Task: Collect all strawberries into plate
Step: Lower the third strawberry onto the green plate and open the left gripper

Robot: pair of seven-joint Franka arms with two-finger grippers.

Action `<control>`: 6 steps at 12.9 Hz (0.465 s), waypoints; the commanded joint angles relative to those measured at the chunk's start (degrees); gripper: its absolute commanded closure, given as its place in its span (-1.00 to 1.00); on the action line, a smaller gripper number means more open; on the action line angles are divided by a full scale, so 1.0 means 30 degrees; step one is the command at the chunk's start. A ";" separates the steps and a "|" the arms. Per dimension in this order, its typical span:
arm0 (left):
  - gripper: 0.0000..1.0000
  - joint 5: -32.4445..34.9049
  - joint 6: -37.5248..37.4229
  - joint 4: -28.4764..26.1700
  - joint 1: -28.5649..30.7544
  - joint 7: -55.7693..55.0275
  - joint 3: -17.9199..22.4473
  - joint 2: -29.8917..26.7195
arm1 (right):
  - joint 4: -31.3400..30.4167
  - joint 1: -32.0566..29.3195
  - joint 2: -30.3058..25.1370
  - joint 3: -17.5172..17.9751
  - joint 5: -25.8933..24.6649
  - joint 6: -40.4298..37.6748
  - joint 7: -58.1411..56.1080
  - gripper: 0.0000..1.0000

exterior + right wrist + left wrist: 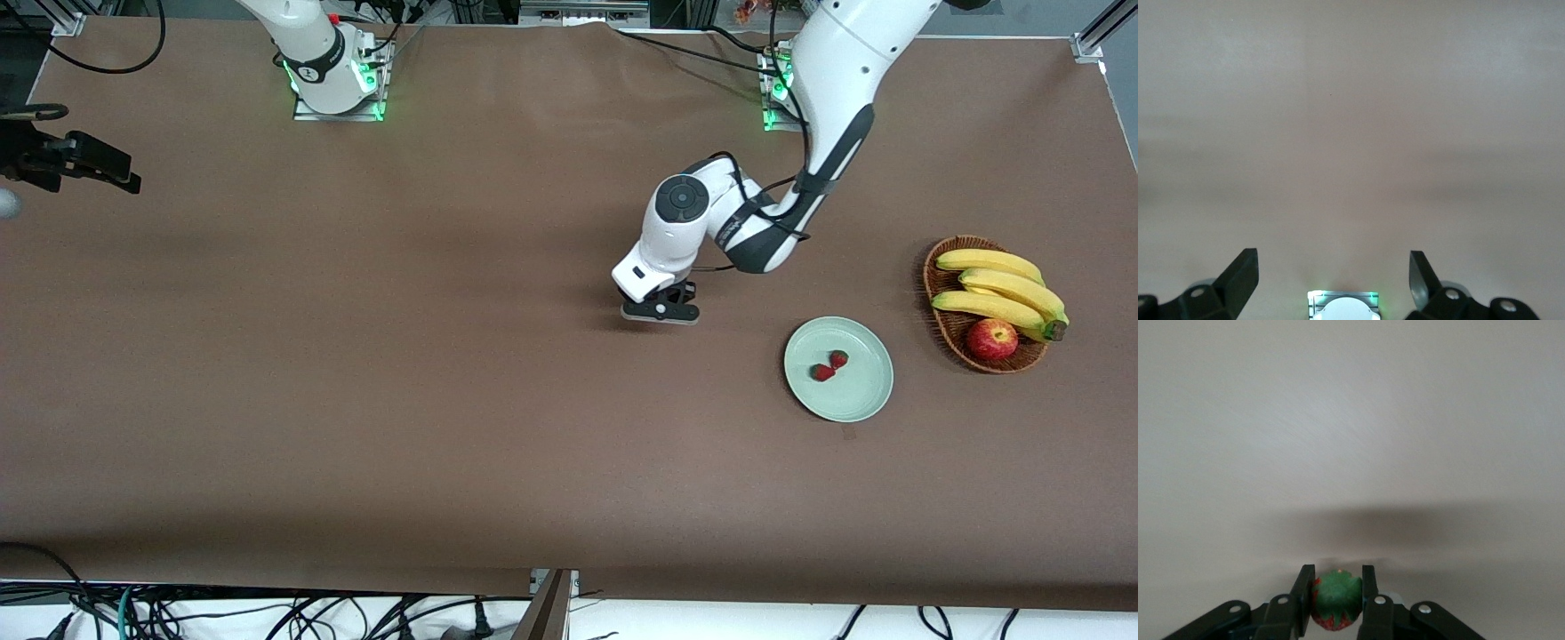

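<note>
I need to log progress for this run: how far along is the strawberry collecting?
Done: two strawberries lie on the plate. In hand: the left gripper, low over bare table toward the right arm's end from the plate, is shut on the third strawberry. Left: carry it to the plate and release it. The right gripper waits open at its own end.

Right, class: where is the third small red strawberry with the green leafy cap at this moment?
The third strawberry is pinched in the left claw, low at the brown table near its middle, some way from the pale mint-green round plate, toward the right arm's end.
</note>
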 commanded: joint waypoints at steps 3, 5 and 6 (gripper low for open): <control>0.84 0.0515 -0.2237 -0.0020 0.3801 0.5636 -0.0185 -0.2306 | -0.0251 0.0059 -0.0099 0.0109 0.0068 0.0039 -0.0113 -1.00; 0.84 0.0252 -0.2237 0.0214 0.6002 1.0295 -0.0186 -0.2307 | -0.0251 0.0118 -0.0011 0.0109 0.0068 0.0039 -0.0084 -1.00; 0.84 0.0280 -0.2179 0.0244 0.6824 1.1970 -0.0186 -0.2249 | -0.0251 0.0147 -0.0011 0.0138 0.0068 0.0040 -0.0055 -1.00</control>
